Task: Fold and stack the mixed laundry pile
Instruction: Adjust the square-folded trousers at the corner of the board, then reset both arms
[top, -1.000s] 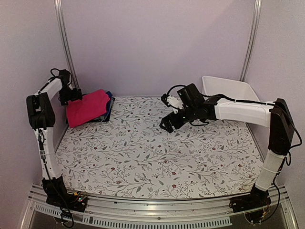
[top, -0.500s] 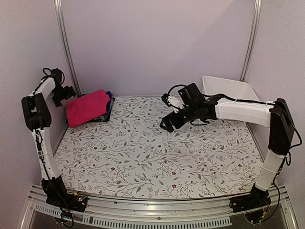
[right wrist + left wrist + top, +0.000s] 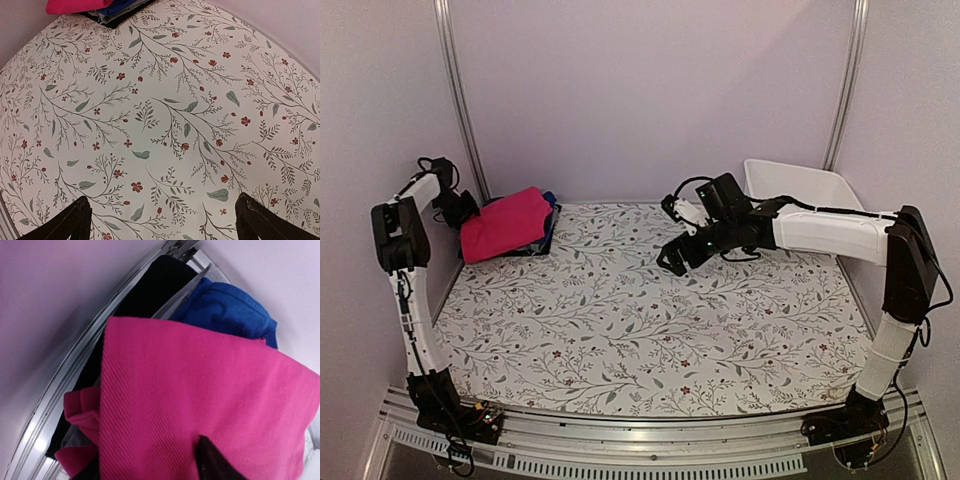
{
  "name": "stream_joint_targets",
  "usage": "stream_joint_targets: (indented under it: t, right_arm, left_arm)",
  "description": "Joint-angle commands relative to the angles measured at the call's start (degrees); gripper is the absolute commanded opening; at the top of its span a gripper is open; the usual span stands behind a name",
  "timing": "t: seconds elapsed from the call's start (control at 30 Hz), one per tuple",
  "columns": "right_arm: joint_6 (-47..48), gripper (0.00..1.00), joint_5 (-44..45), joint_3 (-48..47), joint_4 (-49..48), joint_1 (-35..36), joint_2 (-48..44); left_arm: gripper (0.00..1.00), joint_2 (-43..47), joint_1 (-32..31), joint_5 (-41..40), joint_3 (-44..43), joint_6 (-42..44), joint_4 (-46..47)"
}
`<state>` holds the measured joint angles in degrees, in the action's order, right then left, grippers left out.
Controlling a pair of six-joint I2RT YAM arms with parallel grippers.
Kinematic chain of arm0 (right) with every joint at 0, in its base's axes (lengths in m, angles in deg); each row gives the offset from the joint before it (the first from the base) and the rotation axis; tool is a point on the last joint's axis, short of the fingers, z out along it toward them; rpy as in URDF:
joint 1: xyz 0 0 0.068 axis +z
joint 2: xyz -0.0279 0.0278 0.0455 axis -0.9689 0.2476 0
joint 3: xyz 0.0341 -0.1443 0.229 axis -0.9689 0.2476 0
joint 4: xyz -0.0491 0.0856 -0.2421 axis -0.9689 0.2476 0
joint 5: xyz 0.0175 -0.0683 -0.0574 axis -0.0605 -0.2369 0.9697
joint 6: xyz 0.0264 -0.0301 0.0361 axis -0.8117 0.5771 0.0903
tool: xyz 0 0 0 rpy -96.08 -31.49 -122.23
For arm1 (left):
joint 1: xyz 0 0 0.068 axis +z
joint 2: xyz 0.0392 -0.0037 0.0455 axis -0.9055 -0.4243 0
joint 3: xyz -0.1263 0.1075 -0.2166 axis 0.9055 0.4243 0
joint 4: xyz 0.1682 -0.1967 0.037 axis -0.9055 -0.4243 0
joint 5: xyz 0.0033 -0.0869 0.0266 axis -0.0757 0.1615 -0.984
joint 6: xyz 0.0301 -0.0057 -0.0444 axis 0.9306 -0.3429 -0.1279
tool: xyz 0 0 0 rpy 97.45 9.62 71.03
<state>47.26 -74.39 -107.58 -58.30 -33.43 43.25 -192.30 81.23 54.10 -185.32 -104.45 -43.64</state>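
Magenta-pink garment (image 3: 200, 390) tops the laundry pile (image 3: 508, 226) at upper left of the top view, with the blue garment (image 3: 225, 307) under it. Left gripper (image 3: 460, 208) is at the pile's left edge; its jaws are half open; can't tell if they're moving. Right gripper (image 3: 162, 212) is mid-frame over the floral table covering (image 3: 620, 320), fingers wide apart, empty.

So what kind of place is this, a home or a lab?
Probably a lab test cell: two robot arms bolted at a floral-covered table, plain panels on metal posts, folded laundry stacked in the corner.
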Motion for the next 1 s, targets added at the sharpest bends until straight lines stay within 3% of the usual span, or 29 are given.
stream_joint_targets:
  t: [0.0,0.1,0.33,0.57,0.63,0.7,0.83,0.97]
  right_arm:
    - [-0.7,0.99,-0.7,-0.3,-1.0,-0.5,0.7]
    - [-0.7,0.99,-0.9,-0.4,-1.0,-0.6,0.8]
    - [-0.8,0.99,-1.4,-0.5,-0.9,-0.7,1.1]
    - [-1.0,0.99,-1.6,-0.6,-0.6,-0.8,1.2]
    - [-0.9,0.99,-1.6,-0.8,-0.3,-0.9,1.3]
    - [-0.8,0.99,-1.5,-1.1,0.0,-1.0,1.3]
    - [-1.0,0.99,-1.6,-1.5,0.6,-1.1,1.4]
    - [-0.7,0.99,-1.4,-1.9,1.0,-1.1,1.6]
  left_arm:
    - [0.25,0.2,0.2,5.8,-1.9,2.3,5.7]
    - [0.0,0.7,-0.3,7.9,-3.4,5.6,8.2]
    - [0.0,0.7,-2.7,8.5,-9.8,15.9,12.0]
    - [0.0,1.6,-4.5,7.5,-7.6,24.9,17.9]
    - [0.12,-0.1,-3.8,8.5,-8.3,24.3,18.0]
    - [0.4,-1.2,-3.4,4.5,-8.3,23.6,17.9]
    - [0.67,-2.1,-3.2,-4.8,-8.5,24.2,18.8]
    - [0.79,-0.8,-3.6,-14.0,-9.2,25.4,16.5]
